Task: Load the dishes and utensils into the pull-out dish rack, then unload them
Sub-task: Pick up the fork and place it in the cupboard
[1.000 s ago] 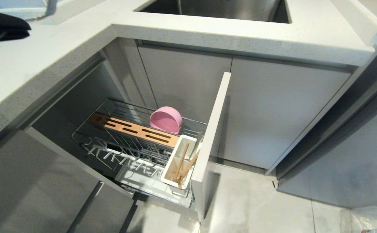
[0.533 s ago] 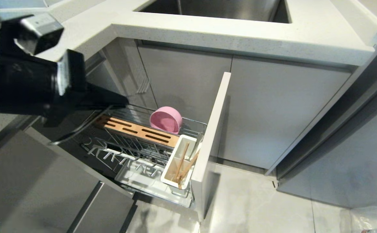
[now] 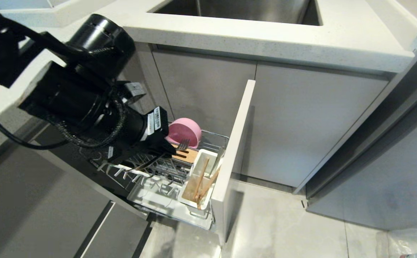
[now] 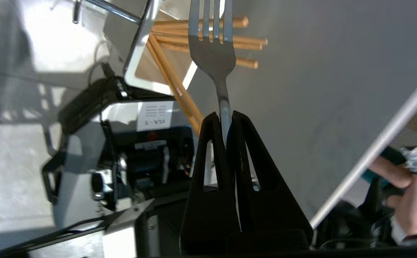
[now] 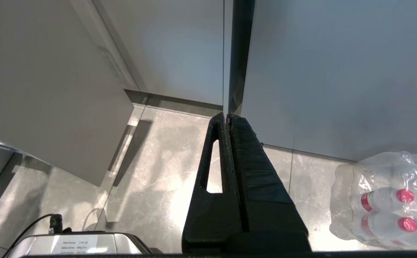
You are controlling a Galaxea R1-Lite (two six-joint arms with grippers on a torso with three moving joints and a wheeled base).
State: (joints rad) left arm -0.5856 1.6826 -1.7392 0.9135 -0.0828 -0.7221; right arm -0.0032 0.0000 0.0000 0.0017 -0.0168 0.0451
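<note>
The pull-out dish rack (image 3: 216, 137) stands pulled out below the counter. A pink bowl (image 3: 186, 129) lies on its side at the back of the rack. Wooden chopsticks (image 3: 202, 181) stand in the white caddy (image 3: 208, 154) at the rack's front. My left gripper (image 3: 170, 148) hovers over the wooden strip (image 3: 190, 155), shut on the handle of a silver fork (image 3: 183, 144). In the left wrist view the fork (image 4: 212, 53) points tines-first from the gripper (image 4: 224, 116) toward the chopsticks (image 4: 251, 43). My right gripper (image 5: 227, 116) hangs shut and empty over the floor.
The rack's pale front panel (image 3: 235, 150) stands just right of the caddy. Counter and sink (image 3: 237, 10) overhang the cabinet. A pack of water bottles (image 5: 391, 197) lies on the floor at the right. A person's hand (image 4: 402, 179) shows in the left wrist view.
My left arm has swung down from the counter at the upper left to the rack, carrying the fork. Its tines now sit beside the bowl, near the caddy.
</note>
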